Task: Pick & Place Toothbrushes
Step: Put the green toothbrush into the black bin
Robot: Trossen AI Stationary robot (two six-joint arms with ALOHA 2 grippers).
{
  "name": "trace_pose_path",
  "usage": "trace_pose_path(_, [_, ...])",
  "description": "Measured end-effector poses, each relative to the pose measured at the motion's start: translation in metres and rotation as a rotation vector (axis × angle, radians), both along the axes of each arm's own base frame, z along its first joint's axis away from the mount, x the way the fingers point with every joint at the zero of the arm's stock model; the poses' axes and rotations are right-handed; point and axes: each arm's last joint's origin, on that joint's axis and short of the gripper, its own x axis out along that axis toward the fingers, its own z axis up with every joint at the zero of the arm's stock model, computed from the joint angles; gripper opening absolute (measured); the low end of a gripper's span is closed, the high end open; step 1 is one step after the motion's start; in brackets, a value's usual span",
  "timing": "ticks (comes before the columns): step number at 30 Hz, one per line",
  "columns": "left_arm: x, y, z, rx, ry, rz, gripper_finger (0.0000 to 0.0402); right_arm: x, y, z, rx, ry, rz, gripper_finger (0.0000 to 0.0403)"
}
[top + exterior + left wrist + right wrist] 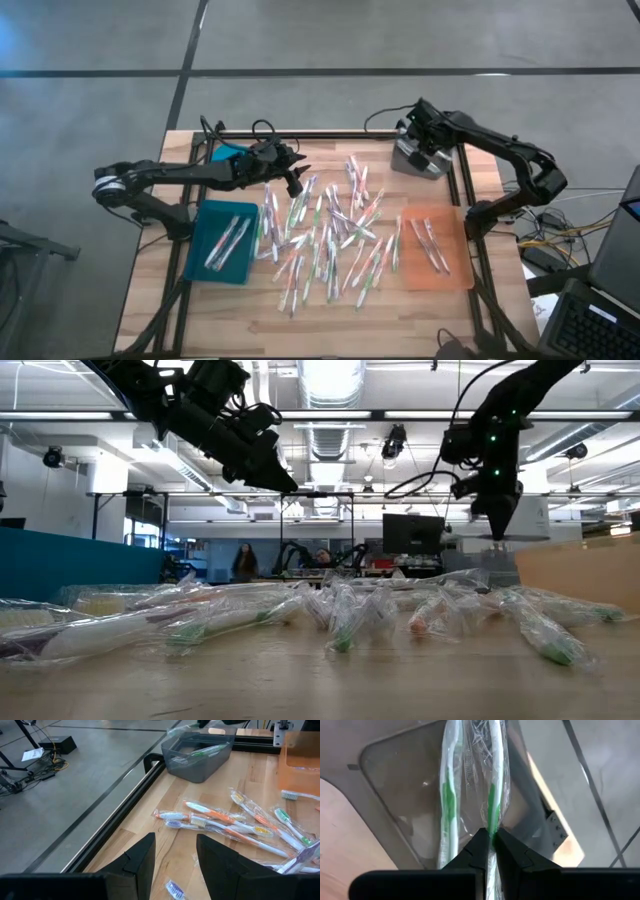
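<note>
The right gripper (490, 836) is pinching a wrapped green toothbrush (493, 780) over the grey bin (420, 160) (only by its film, seemingly); it may be slipping askew. Left gripper (175, 852) is hovering released over the surface (320, 300)

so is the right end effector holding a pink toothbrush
No, in the right wrist view the right end effector is pinched on a wrapped green and white toothbrush, hanging over the grey tray.

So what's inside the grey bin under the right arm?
One green-and-white wrapped toothbrush lies in the grey bin; a second hangs above it, pinched in the right gripper jaws. The bin floor under them is hidden.
</note>
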Motion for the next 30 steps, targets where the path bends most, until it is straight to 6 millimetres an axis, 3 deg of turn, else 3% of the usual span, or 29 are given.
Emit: trace_pose_path(30, [0.000, 0.000, 0.000, 0.000, 0.000, 0.000, 0.0149, 0.000, 0.003, -0.035, 0.003, -0.181, -0.098, 0.0018])
